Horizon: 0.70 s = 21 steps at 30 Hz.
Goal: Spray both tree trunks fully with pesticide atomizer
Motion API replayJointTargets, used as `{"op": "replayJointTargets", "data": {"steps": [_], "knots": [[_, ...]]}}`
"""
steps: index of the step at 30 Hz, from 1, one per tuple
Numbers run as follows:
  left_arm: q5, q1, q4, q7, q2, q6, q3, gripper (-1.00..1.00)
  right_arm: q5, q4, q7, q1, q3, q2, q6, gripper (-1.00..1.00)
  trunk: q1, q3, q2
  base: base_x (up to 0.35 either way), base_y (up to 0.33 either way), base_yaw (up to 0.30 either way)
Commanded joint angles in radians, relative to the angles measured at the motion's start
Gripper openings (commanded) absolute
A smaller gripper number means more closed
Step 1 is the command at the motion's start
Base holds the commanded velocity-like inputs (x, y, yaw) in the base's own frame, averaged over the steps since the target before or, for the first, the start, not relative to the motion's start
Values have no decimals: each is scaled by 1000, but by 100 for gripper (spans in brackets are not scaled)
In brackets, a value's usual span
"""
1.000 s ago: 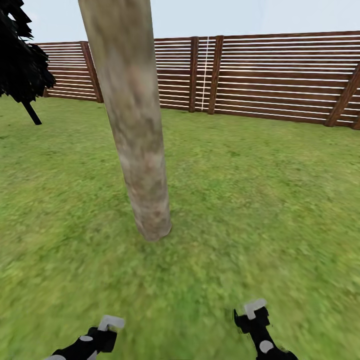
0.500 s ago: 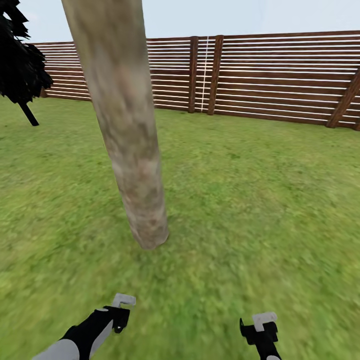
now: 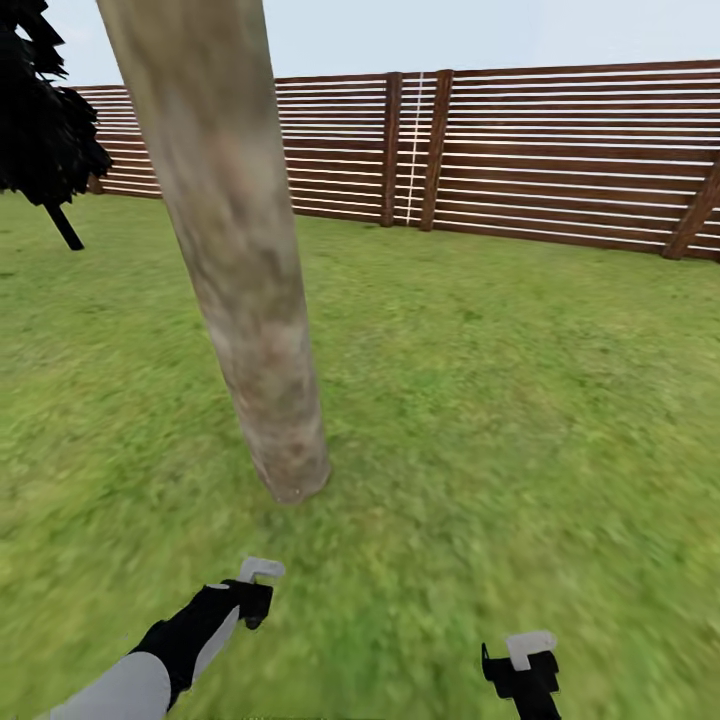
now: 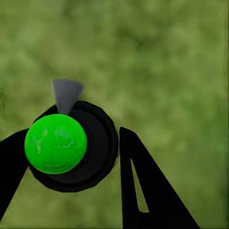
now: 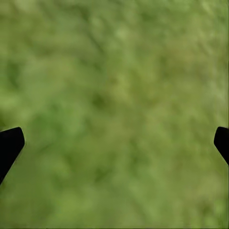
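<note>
- Left hand (image 3: 255, 592) has pushed forward toward the tree trunk (image 3: 245, 290) — closed on the pesticide atomizer (image 4: 71, 145).
- Right hand (image 5: 114, 143) gapes wide, empty, over grass.
- Trunk ahead looks unsprayed — spraying seems next.

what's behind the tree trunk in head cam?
Behind the tree trunk: lawn running back to the wooden fence, sky above. The trunk covers a strip of fence and grass, so anything there is hidden.
</note>
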Motion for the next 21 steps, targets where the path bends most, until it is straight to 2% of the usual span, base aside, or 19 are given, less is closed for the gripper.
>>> {"op": "replayJointTargets", "data": {"steps": [1, 3, 6, 7, 8, 9, 10, 11, 12, 13, 14, 15, 16, 17, 19, 20, 21], "knots": [[9, -26, -20, 0, 1, 45, -6, -100, 10, 1, -3, 0, -8, 0, -3, 100, 0, -1, 0, -1, 0, 267], [10, -64, -80, -2, -12, 98, -4, -100, 10, 0, -3, 0, -8, 0, -3, 100, 0, -1, 0, 0, 0, 257], [10, -73, -142, -3, -45, 155, -5, -100, 9, 0, -3, 0, -8, 0, -2, 100, 0, -1, 0, 0, 0, 78], [9, -75, -166, -5, -43, 188, -4, -100, 9, 1, -3, 0, -8, 0, -2, 100, 0, -1, 0, 0, 0, 11], [8, -78, -175, -5, -22, 199, 13, -100, 9, 1, -3, 0, -8, 1, -2, 100, 0, -1, 0, 0, 0, 5], [9, -80, -179, -7, 20, 205, 61, -100, 9, 1, -3, 0, -8, 0, -2, 100, 0, -1, 0, 0, 0, 2], [9, -80, -180, -8, 33, 206, 80, -100, 9, 1, -3, 0, -9, 0, -2, 100, 0, -1, 0, 0, 0, 0], [8, -79, -182, -8, 36, 208, 90, -100, 9, 0, -3, 0, -9, 0, -2, 100, 0, -1, 0, 0, 0, 0], [7, -79, -186, -8, 21, 209, 94, -100, 9, 1, -3, 0, -9, 0, -2, 100, 0, -1, 0, 0, 0, 0], [2, -80, -191, -9, -12, 210, 94, -100, 9, 1, -3, 0, -9, 0, -1, 100, 0, -1, 0, 0, 0, 0], [-1, -81, -194, -9, -31, 211, 94, -100, 10, 1, -3, 0, -9, 0, -1, 100, 0, -1, 0, 0, 0, 0], [-2, -84, -196, -9, -45, 213, 94, -100, 9, 2, -3, 0, -9, 0, 0, 100, 0, -1, 0, 0, 0, 0], [-1, -85, -197, -9, -45, 213, 95, -100, 10, 2, -3, 0, -9, 0, 1, 100, 0, -1, 0, 0, 0, 0], [4, -91, -196, -10, -20, 214, 99, -100, 10, 2, -3, 0, -8, 0, 1, 100, 0, -1, 0, 0, 0, 0], [7, -99, -196, -33, 46, 215, 101, -100, 9, 2, -3, 0, -9, 0, 1, 100, 0, -1, 0, 0, 0, 0], [6, -101, -196, -64, 63, 216, 101, -100, 9, 2, -3, 0, -9, 0, 1, 100, 0, -1, 0, 0, 0, 0], [1, -101, -196, -89, 67, 216, 99, -100, 10, 2, -2, 0, -8, 0, 1, 100, 0, -1, 0, 0, 0, 0]]}}
